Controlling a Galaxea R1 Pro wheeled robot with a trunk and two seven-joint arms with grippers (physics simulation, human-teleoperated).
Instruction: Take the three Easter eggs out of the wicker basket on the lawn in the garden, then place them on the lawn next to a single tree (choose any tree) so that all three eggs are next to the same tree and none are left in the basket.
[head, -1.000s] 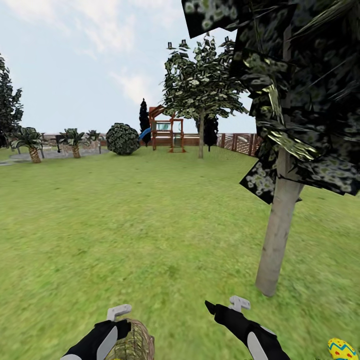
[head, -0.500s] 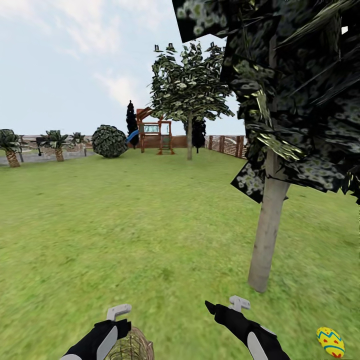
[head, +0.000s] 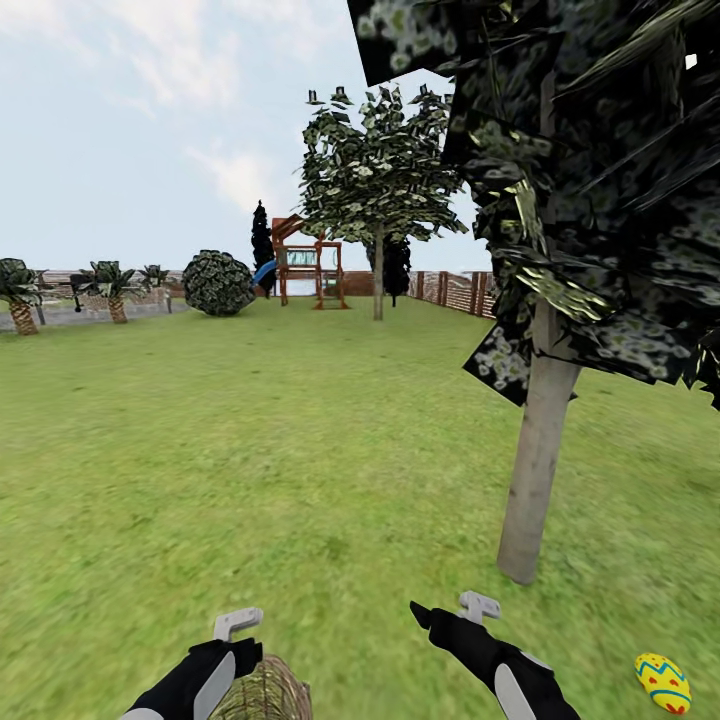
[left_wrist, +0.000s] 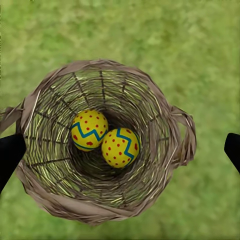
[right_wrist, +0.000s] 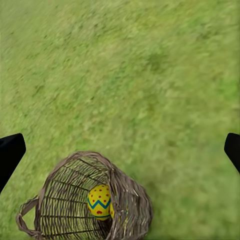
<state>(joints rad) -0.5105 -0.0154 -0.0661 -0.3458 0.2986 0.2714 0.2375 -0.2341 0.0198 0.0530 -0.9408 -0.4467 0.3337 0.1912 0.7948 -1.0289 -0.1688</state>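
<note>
The wicker basket (left_wrist: 102, 66) stands on the lawn (head: 250, 450) and holds two Easter eggs, one (left_wrist: 89, 130) beside the other (left_wrist: 120, 147). My left gripper (left_wrist: 121, 152) hangs open straight above the basket, its fingers wide of the rim. My right gripper (right_wrist: 121, 152) is open over bare grass, with the basket (right_wrist: 80, 159) and one egg (right_wrist: 99, 201) a little way off. A third egg (head: 662, 682) lies on the grass near the pale grey trunk of the tree (head: 535, 470). The basket (head: 265, 692) shows under my left arm.
Dark blotched foliage (head: 600, 180) hangs low over the right side. Farther off stand a second tree (head: 378, 200), a round bush (head: 218, 283), a playset (head: 310, 270), small palms (head: 20, 295) and a slatted fence (head: 455, 290). Open grass stretches ahead and left.
The head view swung right early on, sliding the scene left and bringing the lone egg fully into view. Since then little differs; both arms keep their pose.
</note>
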